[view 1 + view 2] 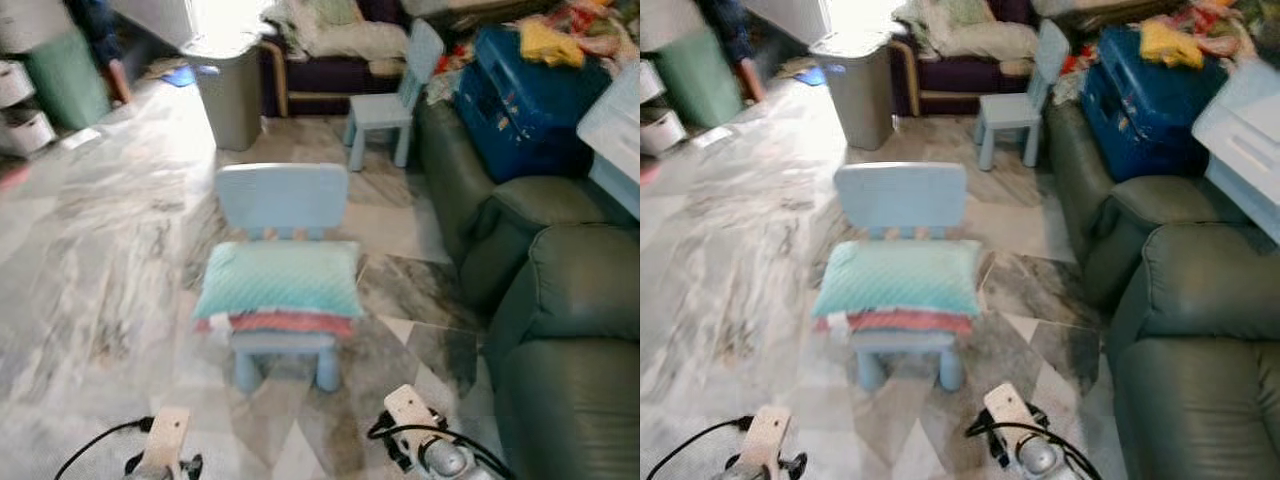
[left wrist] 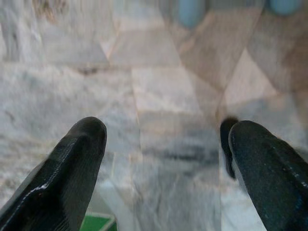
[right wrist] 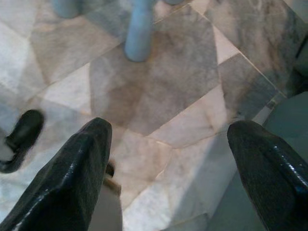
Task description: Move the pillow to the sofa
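Observation:
A pale teal pillow [image 1: 280, 279] lies on the seat of a small light-blue chair [image 1: 282, 196] in the middle of the floor, with a red folded cloth [image 1: 290, 323] under it. The dark green sofa [image 1: 565, 330] runs along the right side. Both arms hang low in front of the chair, away from the pillow. My left gripper [image 2: 163, 159] is open over bare marble floor. My right gripper [image 3: 168, 163] is open too, above the floor near a chair leg [image 3: 138, 33] and the sofa's edge.
A second blue chair [image 1: 390, 100] stands farther back beside the sofa. A grey bin [image 1: 228, 90] is at the back centre. A blue case [image 1: 530, 100] and clutter sit on the sofa's far end. A reddish-brown object [image 1: 105, 50] is at the back left. Marble floor [image 1: 90, 260] lies open to the left.

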{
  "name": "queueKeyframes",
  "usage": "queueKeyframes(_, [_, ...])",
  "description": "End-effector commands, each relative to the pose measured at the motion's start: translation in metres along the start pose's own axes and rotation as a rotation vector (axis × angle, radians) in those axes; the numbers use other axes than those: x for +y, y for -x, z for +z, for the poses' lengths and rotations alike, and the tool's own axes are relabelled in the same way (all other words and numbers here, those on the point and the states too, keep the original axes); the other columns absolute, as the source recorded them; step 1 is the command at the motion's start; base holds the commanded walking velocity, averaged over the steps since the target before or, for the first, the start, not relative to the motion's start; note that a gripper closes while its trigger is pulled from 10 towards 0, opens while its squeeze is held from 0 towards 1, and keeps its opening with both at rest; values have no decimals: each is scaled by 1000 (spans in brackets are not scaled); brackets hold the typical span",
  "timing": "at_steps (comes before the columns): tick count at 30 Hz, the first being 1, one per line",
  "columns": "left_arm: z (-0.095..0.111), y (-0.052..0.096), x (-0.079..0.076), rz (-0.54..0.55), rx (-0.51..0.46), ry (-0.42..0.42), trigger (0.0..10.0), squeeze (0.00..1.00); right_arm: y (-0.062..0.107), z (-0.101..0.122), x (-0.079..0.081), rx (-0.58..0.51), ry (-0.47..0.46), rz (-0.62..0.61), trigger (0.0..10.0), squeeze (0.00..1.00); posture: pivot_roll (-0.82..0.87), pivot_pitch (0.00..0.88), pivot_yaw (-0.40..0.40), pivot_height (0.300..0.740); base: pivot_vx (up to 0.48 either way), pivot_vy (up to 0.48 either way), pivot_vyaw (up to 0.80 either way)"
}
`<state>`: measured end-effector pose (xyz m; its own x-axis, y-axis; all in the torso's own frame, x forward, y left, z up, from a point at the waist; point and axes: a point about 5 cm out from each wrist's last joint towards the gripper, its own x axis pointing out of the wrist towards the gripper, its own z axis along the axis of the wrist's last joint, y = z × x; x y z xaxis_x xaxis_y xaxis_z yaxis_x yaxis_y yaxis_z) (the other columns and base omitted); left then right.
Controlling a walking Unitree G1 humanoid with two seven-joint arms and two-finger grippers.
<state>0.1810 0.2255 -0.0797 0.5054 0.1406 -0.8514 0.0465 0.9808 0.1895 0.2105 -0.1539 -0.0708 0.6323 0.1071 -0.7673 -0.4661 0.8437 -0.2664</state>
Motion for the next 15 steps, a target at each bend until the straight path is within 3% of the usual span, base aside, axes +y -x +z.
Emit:
queueKeyframes(1, [1, 0, -6, -20, -2, 1, 10000, 0, 2, -9, -6, 28, -1, -13, 10000, 0, 5, 49, 36, 740, 428, 0, 0])
queueKeyframes(3, [0, 0, -6, -20, -1, 2, 10000, 0, 2, -9, -6, 28, -1, -14, 10000, 0, 5, 49, 36, 740, 416, 0, 0])
queueKeyframes(7, [0, 0, -6, -20, 0, 11, 10000, 0, 2, -10, -6, 28, -1, -15, 10000, 0, 4, 49, 36, 740, 324, 352, 0])
queueKeyframes(15, [0, 0, -6, -17, 2, 41, 10000, 0, 3, -13, -7, 40, -2, -16, 10000, 0, 4, 50, 36, 740, 0, 469, 0])
